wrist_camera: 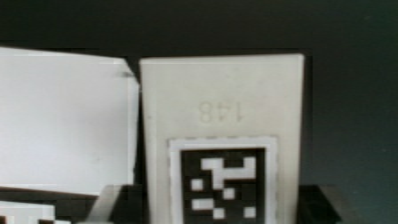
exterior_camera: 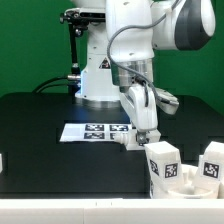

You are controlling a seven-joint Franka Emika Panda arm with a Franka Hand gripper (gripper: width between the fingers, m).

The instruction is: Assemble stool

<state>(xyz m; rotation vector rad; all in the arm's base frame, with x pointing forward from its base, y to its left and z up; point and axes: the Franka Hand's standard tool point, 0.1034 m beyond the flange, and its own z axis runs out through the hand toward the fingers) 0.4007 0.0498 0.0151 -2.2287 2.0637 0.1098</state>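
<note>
Two tagged legs [exterior_camera: 163, 168] [exterior_camera: 212, 163], perhaps a third at the edge; one marker board [exterior_camera: 95, 131].

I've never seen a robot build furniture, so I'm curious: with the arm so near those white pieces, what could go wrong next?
Possibly two things. The gripper hangs close by a tagged leg; closing off-centre might tip or push it rather than grasp it. A second white part sits close beside that leg, so it could get nudged too. Whether the grip is firm can't be told here.
</note>
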